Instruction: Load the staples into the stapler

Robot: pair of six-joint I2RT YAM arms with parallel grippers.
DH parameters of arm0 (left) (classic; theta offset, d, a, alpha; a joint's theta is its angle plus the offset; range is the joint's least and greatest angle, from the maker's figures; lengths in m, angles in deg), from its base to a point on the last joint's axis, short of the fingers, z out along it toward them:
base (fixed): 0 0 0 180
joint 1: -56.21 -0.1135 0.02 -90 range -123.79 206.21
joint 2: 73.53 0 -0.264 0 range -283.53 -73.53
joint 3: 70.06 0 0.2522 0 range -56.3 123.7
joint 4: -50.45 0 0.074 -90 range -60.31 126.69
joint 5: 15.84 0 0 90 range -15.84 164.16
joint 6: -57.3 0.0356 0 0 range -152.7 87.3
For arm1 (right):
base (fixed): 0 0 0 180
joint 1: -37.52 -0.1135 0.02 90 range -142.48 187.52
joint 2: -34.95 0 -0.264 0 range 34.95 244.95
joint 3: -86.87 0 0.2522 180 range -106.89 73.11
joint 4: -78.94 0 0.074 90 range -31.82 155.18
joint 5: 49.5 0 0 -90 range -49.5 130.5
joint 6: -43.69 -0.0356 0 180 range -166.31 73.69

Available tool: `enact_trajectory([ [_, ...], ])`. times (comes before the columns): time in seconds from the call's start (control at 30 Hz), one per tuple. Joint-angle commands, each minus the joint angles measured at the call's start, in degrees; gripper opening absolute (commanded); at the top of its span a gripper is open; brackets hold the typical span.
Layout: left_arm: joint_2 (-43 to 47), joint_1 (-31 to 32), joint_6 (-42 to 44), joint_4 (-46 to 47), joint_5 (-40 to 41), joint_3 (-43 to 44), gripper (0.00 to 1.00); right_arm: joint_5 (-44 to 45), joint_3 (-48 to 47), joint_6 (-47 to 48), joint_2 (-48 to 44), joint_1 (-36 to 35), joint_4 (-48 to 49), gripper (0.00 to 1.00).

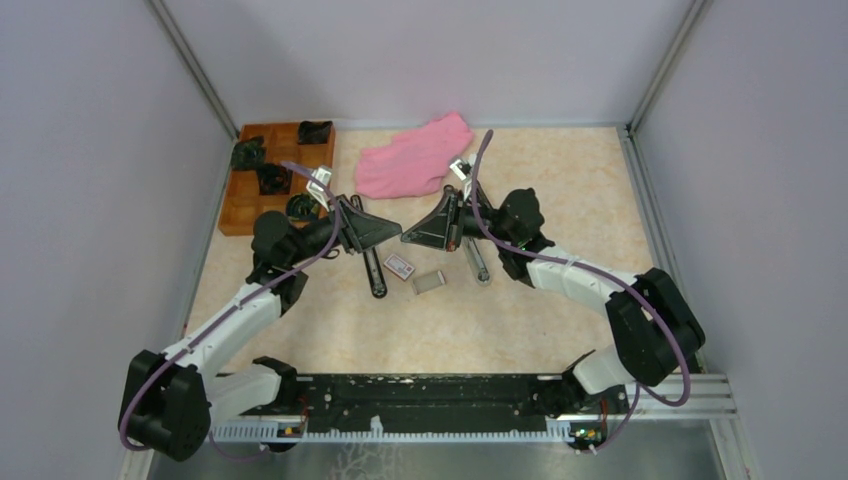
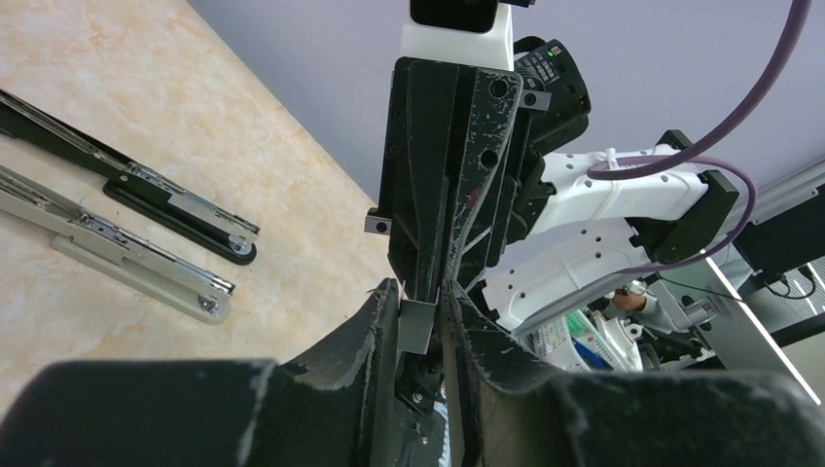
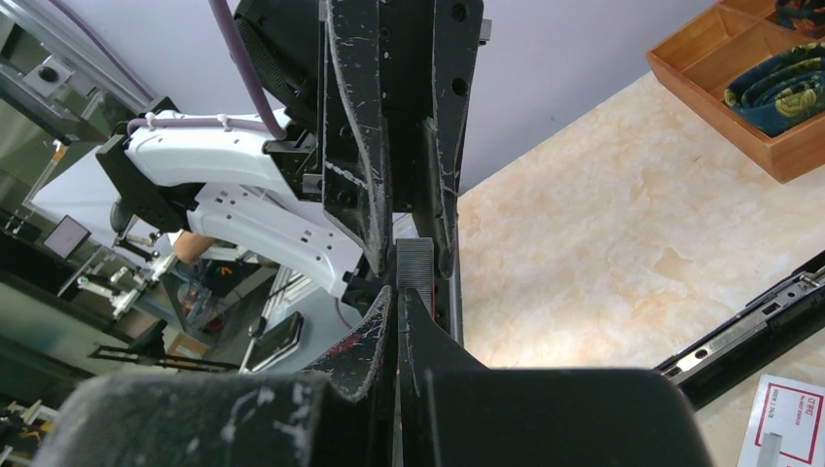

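My two grippers meet tip to tip above the table's middle, the left gripper [image 1: 393,232] facing the right gripper [image 1: 410,237]. The staples [image 2: 416,326], a small grey block, stand between the left gripper's [image 2: 420,292] fingers, close against both. In the right wrist view the staples [image 3: 415,263] rise from the shut right gripper [image 3: 397,292], which pinches one edge. Below lie three opened staplers: two black staplers [image 1: 375,272] and a silver stapler [image 1: 478,262]. The left wrist view also shows the right-hand black stapler [image 2: 146,190] and the silver stapler [image 2: 107,253].
A white and red staple box [image 1: 400,266] and a small grey box [image 1: 430,282] lie between the staplers. A pink cloth [image 1: 415,155] sits at the back. A wooden tray [image 1: 262,213] with dark items stands at the back left. Walls close in on three sides.
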Motion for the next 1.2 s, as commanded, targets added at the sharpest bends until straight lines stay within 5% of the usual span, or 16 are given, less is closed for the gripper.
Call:
enact_trajectory([
  [0.0, 0.23, 0.44, 0.60, 1.05, 0.34, -0.12, 0.27, -0.15, -0.15, -0.02, 0.14, 0.64, 4.07, 0.00],
  [0.17, 1.05, 0.51, 2.66, -3.43, 2.42, 0.05, 0.24, 0.31, 0.21, 0.84, -0.22, 0.65, 2.84, 0.00],
  [0.43, 4.41, 0.44, 9.24, -16.06, 8.87, 1.08, 0.22, 3.15, 0.55, 6.99, -1.87, 0.64, -5.35, 0.30],
  [0.6, 6.68, 0.45, 16.45, -33.42, 20.51, 4.02, 0.22, 8.77, 0.37, 15.76, -2.94, 0.28, -17.06, 0.40],
  [0.87, 8.10, 0.49, 21.59, -49.31, 35.42, 7.59, 0.23, 23.83, -2.29, 29.47, 0.83, -6.13, -33.12, 0.41],
  [1.17, 7.46, 0.37, 23.66, -57.86, 43.30, 9.63, 0.24, 38.22, -6.14, 35.03, 9.94, -15.30, -38.05, 0.31],
])
